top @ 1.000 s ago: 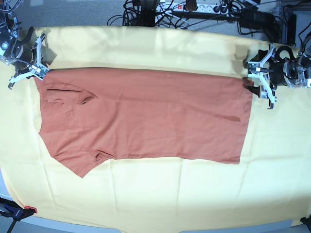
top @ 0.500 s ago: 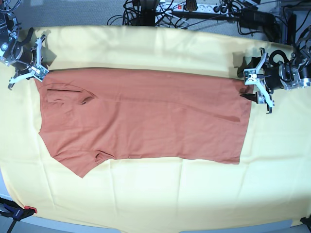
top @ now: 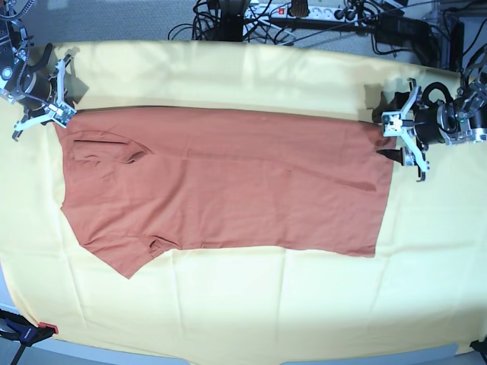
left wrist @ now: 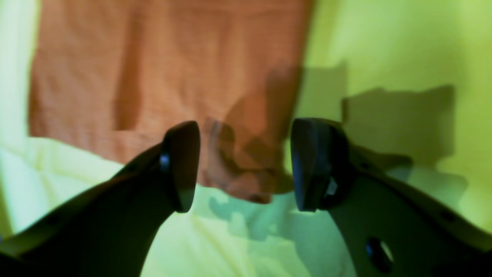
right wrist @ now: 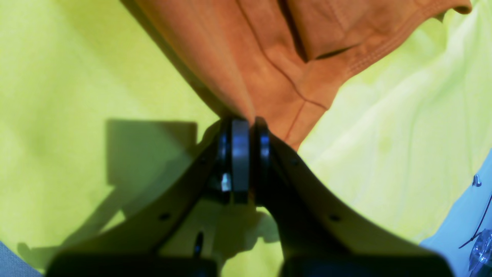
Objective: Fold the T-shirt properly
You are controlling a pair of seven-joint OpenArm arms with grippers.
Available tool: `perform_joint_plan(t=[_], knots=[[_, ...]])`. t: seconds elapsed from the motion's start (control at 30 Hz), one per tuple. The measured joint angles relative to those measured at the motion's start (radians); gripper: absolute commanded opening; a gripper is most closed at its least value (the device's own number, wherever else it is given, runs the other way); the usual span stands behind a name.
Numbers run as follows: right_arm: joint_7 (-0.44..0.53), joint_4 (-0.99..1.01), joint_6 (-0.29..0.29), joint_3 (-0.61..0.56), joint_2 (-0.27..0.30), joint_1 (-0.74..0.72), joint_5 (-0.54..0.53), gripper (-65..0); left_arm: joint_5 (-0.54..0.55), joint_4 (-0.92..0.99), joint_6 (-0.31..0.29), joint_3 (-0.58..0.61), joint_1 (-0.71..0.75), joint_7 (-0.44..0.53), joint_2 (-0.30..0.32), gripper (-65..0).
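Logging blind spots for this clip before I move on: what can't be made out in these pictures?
- Left wrist view: the T-shirt corner between the open left hand is blurred; contact cannot be told.
- Right wrist view: the fabric clamped in the right hand is hidden by its pads.
- Base view: the neckline tag is not visible; the yellow cloth is cut off at the lower edge.

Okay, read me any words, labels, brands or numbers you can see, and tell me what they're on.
None can be read.
T-shirt: plain, no print showing.
Yellow cloth: no markings.
Power strip at the far edge: any lettering is too small to read.
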State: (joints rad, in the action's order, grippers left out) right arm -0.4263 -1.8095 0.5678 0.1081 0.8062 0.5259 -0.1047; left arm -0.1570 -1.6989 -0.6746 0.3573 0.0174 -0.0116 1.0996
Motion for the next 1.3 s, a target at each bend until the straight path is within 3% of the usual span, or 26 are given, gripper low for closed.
perform_joint_plan(t=[0.23,0.33,0.43,0.67,0.77,0.8,0.87,1.13,1.3], knots=[[0.0,0.0,0.0,0.0,0.0,0.0,0.0,-65.0,0.012,0.027,0.031,0.0,-0.002,0.013,-0.032,-29.0],[0.0,0.0,0.0,0.0,0.0,0.0,0.0,-65.0,0.003,0.045,0.045,0.0,-0.003,0.02,-0.041,-41.7],[0.0,0.0,0.0,0.0,0.0,0.0,0.0,-65.0,-0.01,0.051,0.042,0.0,-0.003,0.01,-0.041,-65.0],[0.001,0.0,-0.049,0.0,0.0,0.0,0.0,-65.0,-0.012,0.036,0.035,0.0,-0.003,0.002,-0.038,-65.0],[-0.022,0.0,0.016,0.0,0.001,-0.001,0.003,-65.0,0.0,-0.004,-0.027,0.0,-0.001,0.0,-0.016,-65.0],[-0.028,0.0,0.033,0.0,0.002,-0.001,0.0,-65.0,0.016,-0.015,-0.023,0.0,-0.001,0.0,-0.004,-65.0],[-0.071,0.0,0.067,0.0,0.006,-0.004,-0.027,-65.0,0.038,-0.025,-0.023,0.0,-0.001,0.014,0.017,-65.0],[-0.272,-0.061,0.109,0.0,0.07,0.001,-0.185,-65.0,0.038,-0.027,-0.024,0.0,-0.001,0.126,0.114,-65.0],[-0.452,-0.152,0.132,0.0,0.098,0.003,-0.337,-65.0,0.037,-0.029,-0.023,0.002,0.008,0.181,0.162,-65.0]])
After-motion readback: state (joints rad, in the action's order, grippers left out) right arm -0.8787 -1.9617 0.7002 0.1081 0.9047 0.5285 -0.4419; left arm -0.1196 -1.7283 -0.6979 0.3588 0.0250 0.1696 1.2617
